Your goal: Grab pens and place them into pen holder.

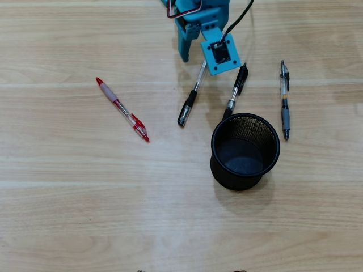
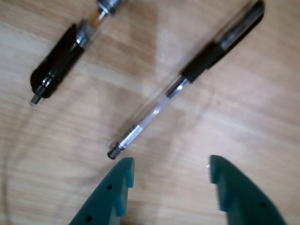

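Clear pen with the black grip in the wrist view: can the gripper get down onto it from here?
Probably yes. The gripper is open and empty, with the pen lying flat on bare table just ahead of its fingertips. The other black-ended pen lies apart to the left, and nothing sits between.

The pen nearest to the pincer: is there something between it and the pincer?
Nothing visible does. In the wrist view the open pincer hangs just past the end of the clear pen with black ends, only bare table between. A second pen lies apart, to its left in that view.
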